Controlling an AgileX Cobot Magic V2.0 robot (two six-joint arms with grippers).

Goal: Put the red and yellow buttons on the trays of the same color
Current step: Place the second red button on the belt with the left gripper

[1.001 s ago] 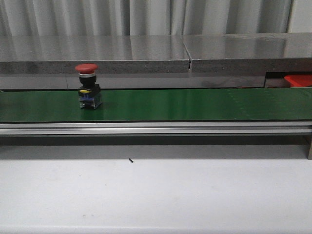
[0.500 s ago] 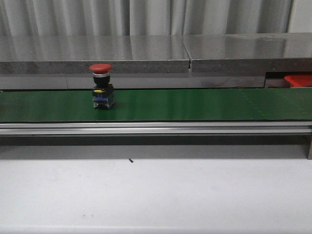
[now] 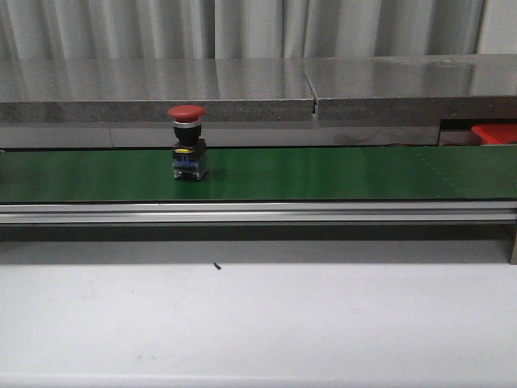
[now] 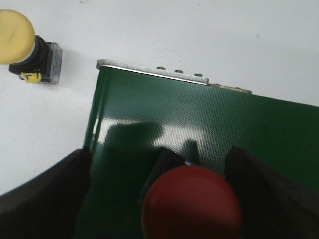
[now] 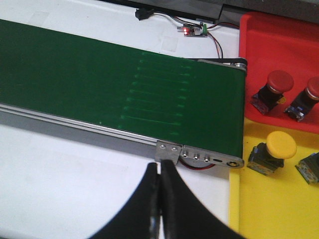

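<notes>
a red button sits on the green belt between the left pincer's spread fingers.

You see a green conveyor belt crossing the front view from 9 to 3 o'clock, carried on an aluminium side rail. Note the white surface toward 6 o'clock, with one small dark speck on it. Toward 12 o'clock, a grey stone-like ledge spans the view before a pale pleated curtain. In the right wrist view, a small circuit board with a lit red indicator and wires lies beside the belt's end.
</notes>
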